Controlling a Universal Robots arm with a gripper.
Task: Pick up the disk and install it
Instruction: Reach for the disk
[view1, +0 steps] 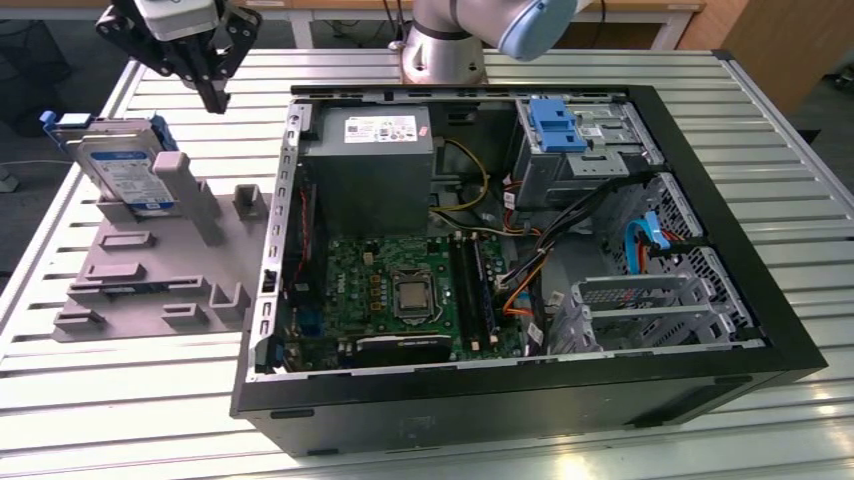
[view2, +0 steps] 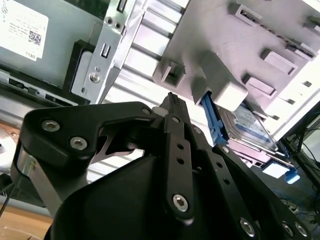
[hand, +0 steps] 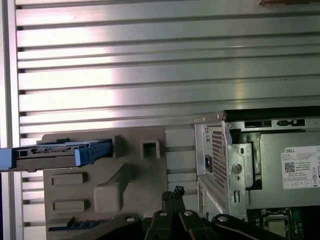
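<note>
The disk (view1: 124, 172) stands on edge in a slot of the grey holder plate (view1: 147, 270), at the exterior view's left. It is a silver drive with a white-and-blue label and a blue rail frame. My gripper (view1: 214, 101) hangs above the table, behind the holder and to the disk's right. Its black fingers are shut together with nothing between them. In both wrist views the fingertips (view2: 172, 101) (hand: 175, 192) meet, apart from the disk (view2: 246, 125) (hand: 56, 152).
The open computer case (view1: 721, 290) lies flat at the middle and right, holding a grey power-supply box (view1: 374, 150), a motherboard (view1: 394, 290) and a drive bay with a blue bracket (view1: 558, 125). The arm's base (view1: 441, 50) stands behind the case on the slatted table (view1: 120, 400).
</note>
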